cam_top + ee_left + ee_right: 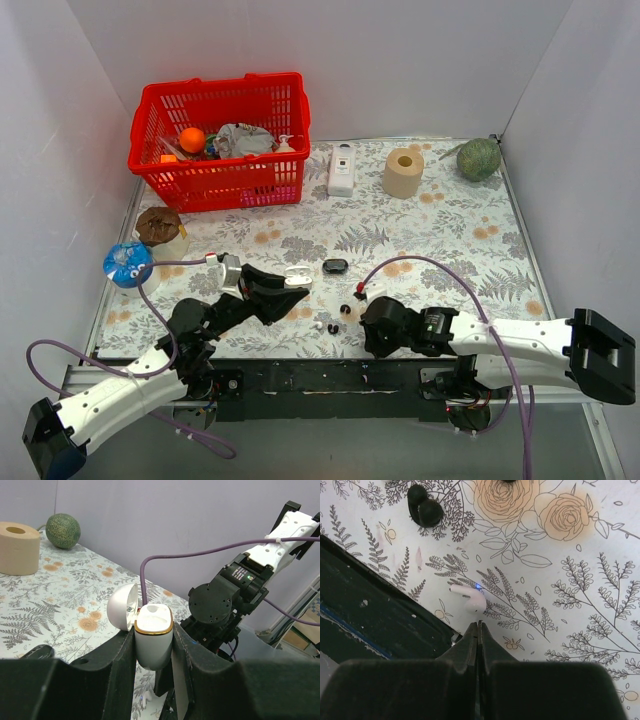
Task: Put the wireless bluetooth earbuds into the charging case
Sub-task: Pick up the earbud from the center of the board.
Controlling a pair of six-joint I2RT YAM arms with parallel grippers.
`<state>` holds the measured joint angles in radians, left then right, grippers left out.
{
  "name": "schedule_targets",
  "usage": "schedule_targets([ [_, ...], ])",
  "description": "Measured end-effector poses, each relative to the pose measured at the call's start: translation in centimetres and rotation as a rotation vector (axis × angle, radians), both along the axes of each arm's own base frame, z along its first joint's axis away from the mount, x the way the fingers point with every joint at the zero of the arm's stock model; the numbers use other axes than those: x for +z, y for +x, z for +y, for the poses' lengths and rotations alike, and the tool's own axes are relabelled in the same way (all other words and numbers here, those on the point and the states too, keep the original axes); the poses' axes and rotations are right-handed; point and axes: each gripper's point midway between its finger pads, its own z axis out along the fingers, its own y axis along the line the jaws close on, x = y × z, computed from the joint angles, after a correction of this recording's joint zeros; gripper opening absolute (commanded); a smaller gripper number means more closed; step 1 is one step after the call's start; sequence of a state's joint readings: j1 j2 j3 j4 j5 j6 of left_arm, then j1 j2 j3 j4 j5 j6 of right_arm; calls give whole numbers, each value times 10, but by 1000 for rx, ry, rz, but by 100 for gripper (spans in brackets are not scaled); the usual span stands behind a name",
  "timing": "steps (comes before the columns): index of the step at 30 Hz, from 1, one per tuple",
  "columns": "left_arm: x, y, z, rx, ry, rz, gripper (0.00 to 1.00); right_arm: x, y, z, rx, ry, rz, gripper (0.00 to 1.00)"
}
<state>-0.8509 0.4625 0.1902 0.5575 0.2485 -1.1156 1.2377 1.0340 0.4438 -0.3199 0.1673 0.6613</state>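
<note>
Left arm extends forward, with the left gripper (154, 642) raised and its jaws clamped on the charging case (153, 622). Right arm reaches leftward, with the right gripper (479, 629) pointing down, fingers pressed together.

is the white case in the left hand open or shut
Open: the case has its lid flipped back to one side, exposing the gold-rimmed top and earbud wells.

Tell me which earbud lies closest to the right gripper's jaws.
The white earbud, lying just ahead of the shut right gripper; the black earbud sits farther off, near the view's upper left corner.
</note>
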Motion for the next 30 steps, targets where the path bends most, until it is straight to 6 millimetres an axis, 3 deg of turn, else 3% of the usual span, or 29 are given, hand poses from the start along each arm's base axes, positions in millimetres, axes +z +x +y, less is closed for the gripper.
schedule_targets([
  [13,-4,0,-1,-4,10,12,0,-7,12,7,-35,-8,-34,1],
  [24,-6,1,-2,-3,17,18,0,-7,39,12,-79,-12,-85,1],
  [26,-8,1,-2,-2,22,23,0,-6,44,8,-100,-38,-95,13],
  [28,-10,2,-2,2,31,28,0,-4,47,1,-129,-58,-106,38],
  [30,-12,3,-2,6,36,33,0,4,49,-5,-151,-54,-119,49],
])
